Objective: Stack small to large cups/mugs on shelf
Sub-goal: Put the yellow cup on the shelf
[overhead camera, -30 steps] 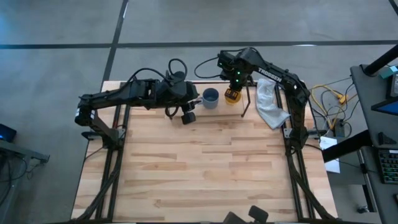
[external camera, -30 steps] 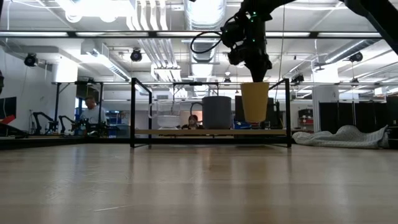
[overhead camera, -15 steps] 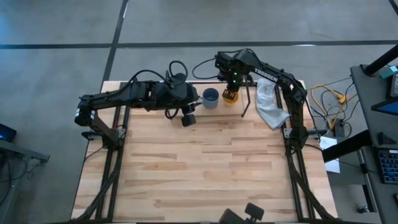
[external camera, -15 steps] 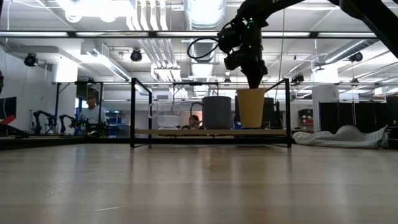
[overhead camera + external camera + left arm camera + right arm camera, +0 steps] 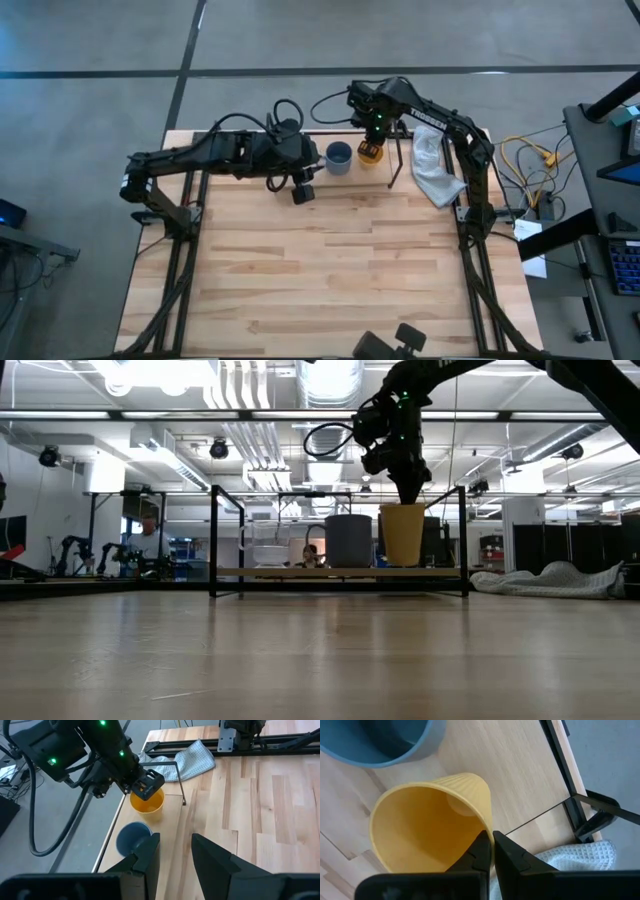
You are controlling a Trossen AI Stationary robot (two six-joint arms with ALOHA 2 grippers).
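Right: the right gripper (image 5: 491, 851) is pinched shut on the yellow cup (image 5: 403, 533) rim. Cup stands on the shelf (image 5: 340, 572), mouth up, long axis vertical, beside the grey-blue mug (image 5: 339, 157). Left gripper (image 5: 172, 851) hovers nearby, fingers parted, empty.

The yellow cup (image 5: 427, 822) looks matt, finely ribbed plastic; the shelf (image 5: 510, 780) is pale smooth wood with thin black metal wire; the cloth (image 5: 187, 761) is waffle-woven.

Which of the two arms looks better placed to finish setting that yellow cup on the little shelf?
The right. Its gripper pinches the rim of the yellow cup on the shelf, beside the grey-blue mug. The left gripper hangs open, holding nothing.
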